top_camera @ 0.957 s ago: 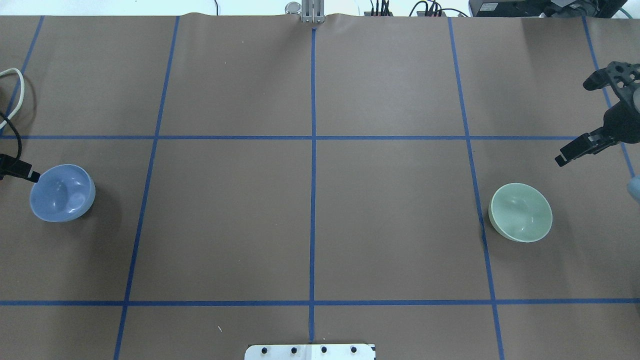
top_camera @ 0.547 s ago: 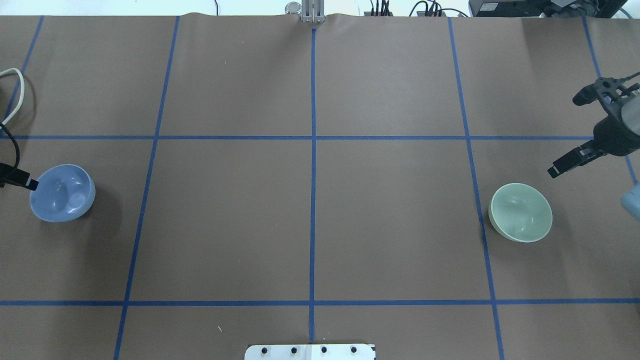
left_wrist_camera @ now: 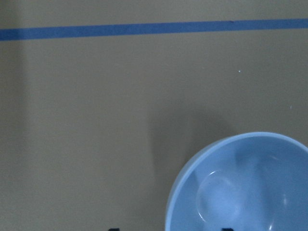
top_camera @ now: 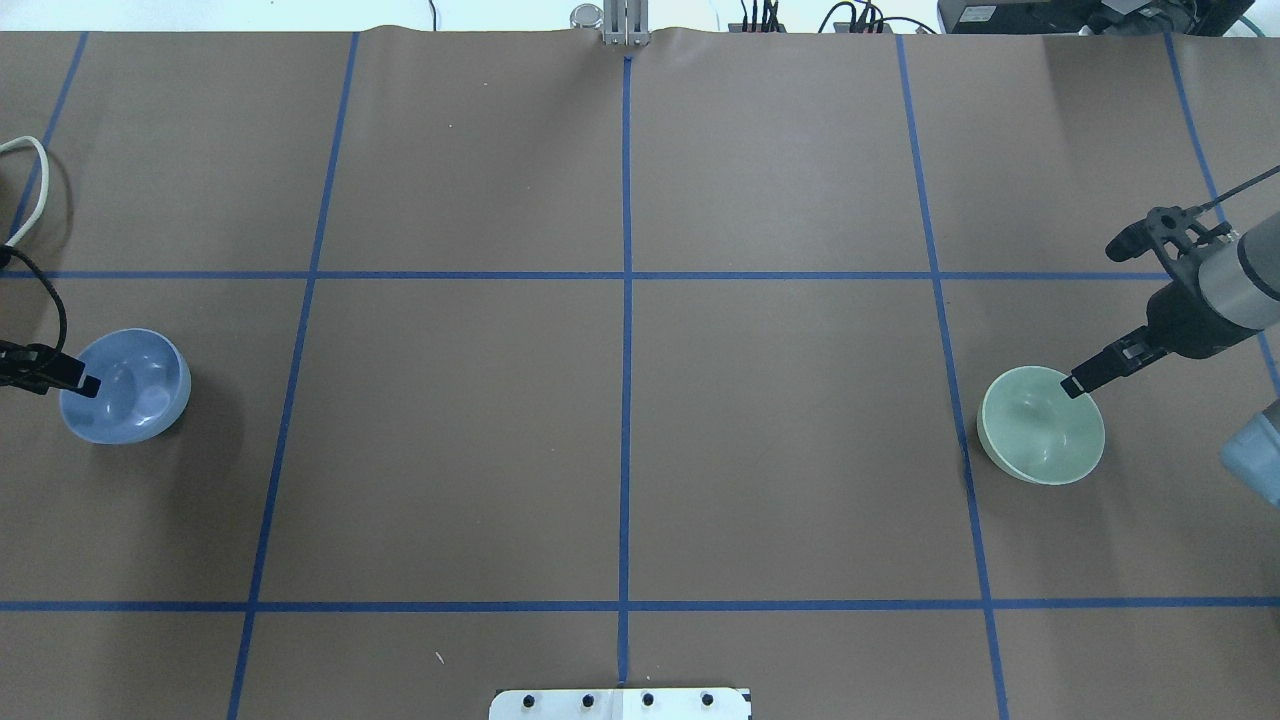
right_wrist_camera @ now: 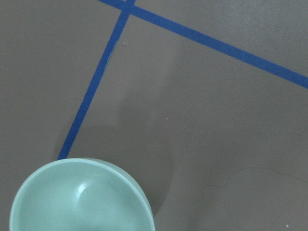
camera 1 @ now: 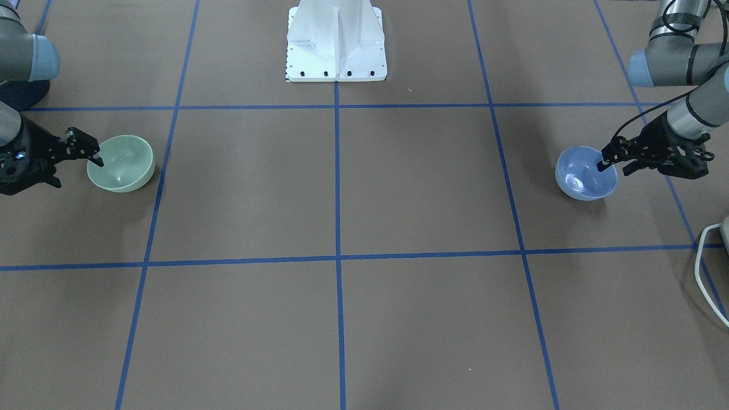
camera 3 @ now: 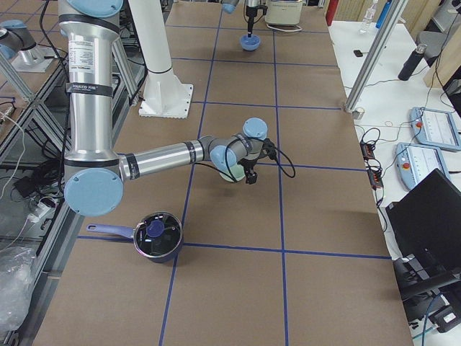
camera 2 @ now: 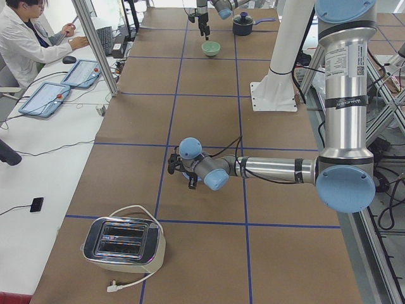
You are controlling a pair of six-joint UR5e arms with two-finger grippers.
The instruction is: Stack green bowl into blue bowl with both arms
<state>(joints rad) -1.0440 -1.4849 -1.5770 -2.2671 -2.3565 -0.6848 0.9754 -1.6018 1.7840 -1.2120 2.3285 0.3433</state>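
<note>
table [top_camera: 450, 450]: brown paper with a blue tape grid, bowls well apart at opposite ends
blue bowl [top_camera: 125, 385]: far left, sitting empty
left gripper [camera 1: 614, 167]: jaws spread across its rim, not clamped
green bowl [top_camera: 1041, 424]: far right, not lifted
right gripper [camera 1: 78, 173]: wide open, one finger at the rim
progress: probably barely started; grasp, carry and stack all left

The right hand [top_camera: 1097, 315] is now farther in from the table [top_camera: 640, 450] edge and nearer the robot's side. One fingertip is over the rim of the green bowl [top_camera: 1040, 430], no longer well apart from it. More of its grey wrist [top_camera: 1215, 300] shows, and the light-blue joint cap [top_camera: 1255, 458] sits lower in the overhead view. The left hand [camera 1: 614, 167] has slid inward from the blue bowl's [top_camera: 130, 390] outer rim, so one fingertip now reaches over the bowl's inside.
</note>
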